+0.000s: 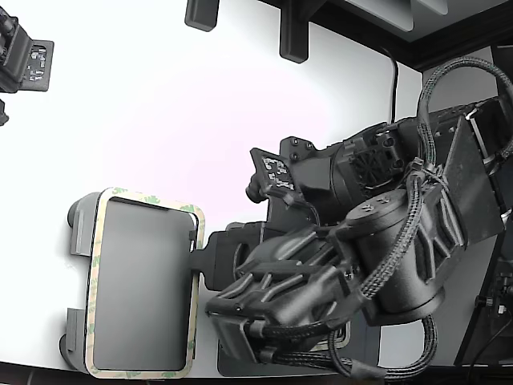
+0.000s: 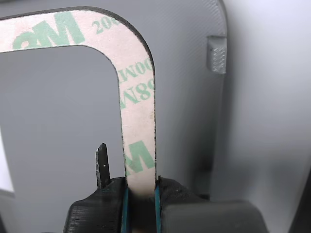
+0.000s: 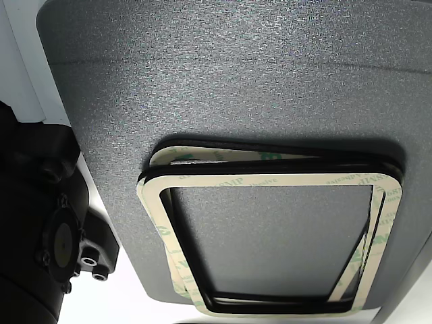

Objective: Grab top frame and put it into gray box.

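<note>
Between pincer (image 2: pixel 141 204) pads, top frame (image 2: pixel 138 121) (cropped)

Arm (image 1: pixel 385 241) reaches toward the exterior view's left, wrist low. Gripper (image 2: pixel 141 194) jaws clamped tight on the frame's (image 2: pixel 137 111) side strip, thin black tip beside them.

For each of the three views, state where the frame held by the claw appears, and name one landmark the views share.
Exterior view: top frame, lower left, over the gray box.
Wrist view: top frame rises from the claw.
Other view: not identifiable; only a stack of frames.
Shared landmark: gray box tab, exterior and wrist.
</note>
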`<state>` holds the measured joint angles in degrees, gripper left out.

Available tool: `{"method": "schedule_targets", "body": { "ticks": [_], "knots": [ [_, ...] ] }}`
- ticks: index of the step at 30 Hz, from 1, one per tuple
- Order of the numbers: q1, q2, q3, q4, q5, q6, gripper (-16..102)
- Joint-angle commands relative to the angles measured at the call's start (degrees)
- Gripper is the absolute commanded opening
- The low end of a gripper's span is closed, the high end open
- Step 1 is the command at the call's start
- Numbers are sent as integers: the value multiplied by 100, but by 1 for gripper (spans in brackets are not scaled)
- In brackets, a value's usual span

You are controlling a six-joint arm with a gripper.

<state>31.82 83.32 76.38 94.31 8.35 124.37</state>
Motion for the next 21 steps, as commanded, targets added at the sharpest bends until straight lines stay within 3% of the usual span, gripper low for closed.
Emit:
{"method": "schedule_targets", "body": {
  "ticks": [1, 10, 21],
  "knots": [
    [-149, -9, -193, 44, -193, -18, -12],
    [-272, -299, -343, 53, -686, 79, -12],
    [-334, -272, -123, 53, -694, -79, -12]
  ]
}}
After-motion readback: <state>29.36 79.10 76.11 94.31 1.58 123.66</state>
